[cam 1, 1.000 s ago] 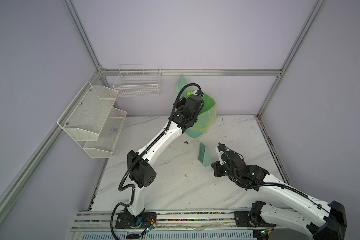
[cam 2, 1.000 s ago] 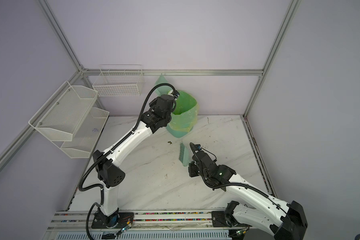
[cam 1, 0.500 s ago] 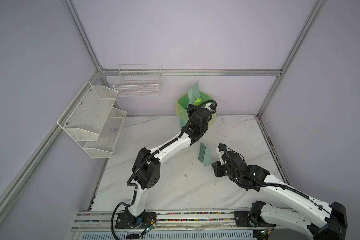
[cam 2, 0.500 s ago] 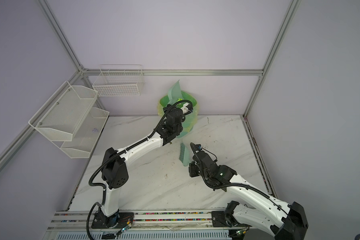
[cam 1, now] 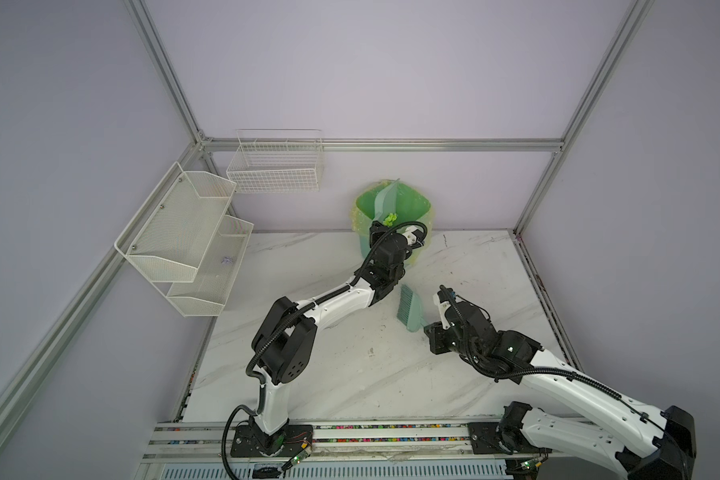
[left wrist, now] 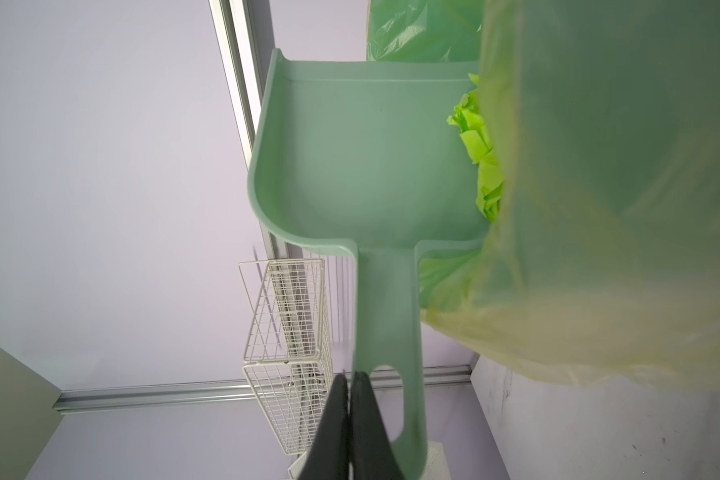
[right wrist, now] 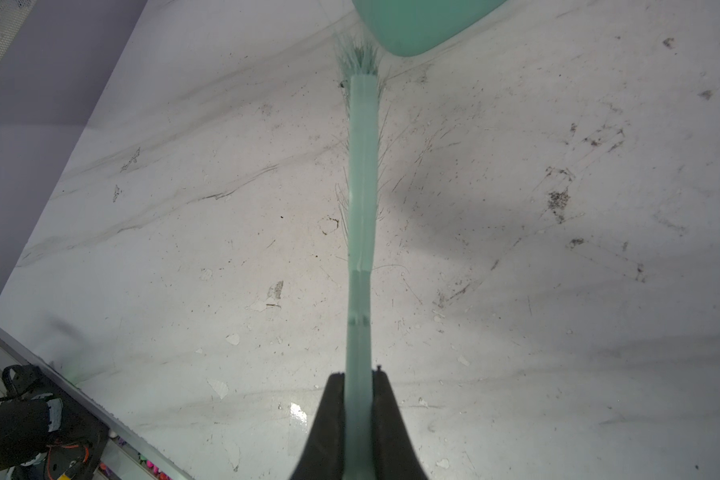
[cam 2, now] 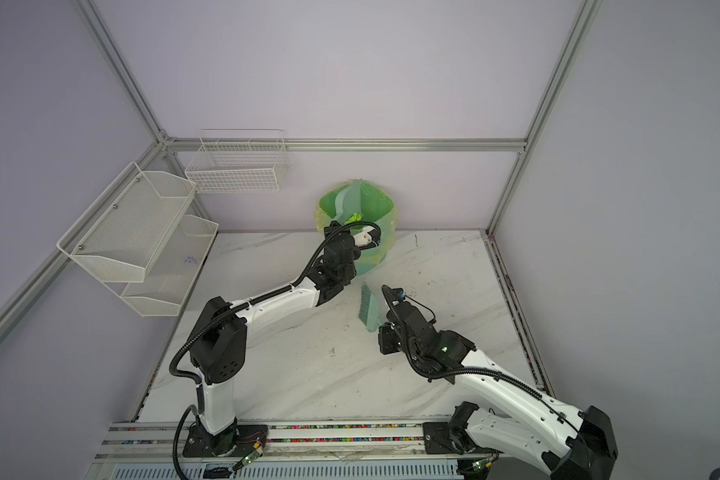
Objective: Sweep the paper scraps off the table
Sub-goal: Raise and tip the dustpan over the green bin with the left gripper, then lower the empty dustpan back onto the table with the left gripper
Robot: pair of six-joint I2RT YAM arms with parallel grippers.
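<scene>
Paper scraps (left wrist: 480, 143): neon yellow-green, wrinkled and folded, bunched in 1 clump. I cannot count the single bits, because the bag's edge hides part of the clump. In both top views the clump (cam 1: 390, 217) shows as a bright spot just above centre of the frame, inside the mouth of the bin (cam 1: 414, 205).

The clump lies in the dustpan (left wrist: 362, 158), against the side that dips into the green bag (left wrist: 607, 174). The pan is pale green and tipped steeply over the bin. In a top view it stands nearly edge-on (cam 2: 347, 198).

My left gripper (left wrist: 350, 376) is pinched narrow on the edge of the pan's handle, beside its hanging hole, and holds the pan off the table (cam 1: 350, 374).

My right gripper (right wrist: 360, 376) is clamped on the brush (right wrist: 362, 166) by its handle. The brush is mint green, with its bristles clear of the tabletop, right of centre in the top views (cam 1: 408, 309) and just below the bin.

Table: white with grey veins, dark scuffs and small pale chips.

Count:
- 1 dustpan
- 1 brush
- 1 bin with 1 bag
- 1 clump of scraps
- 2 arms
- 1 wire basket (cam 1: 275, 170) on the back wall, upper left of centre
- 1 mesh shelf (cam 1: 184, 237) with 2 tiers on the left wall
</scene>
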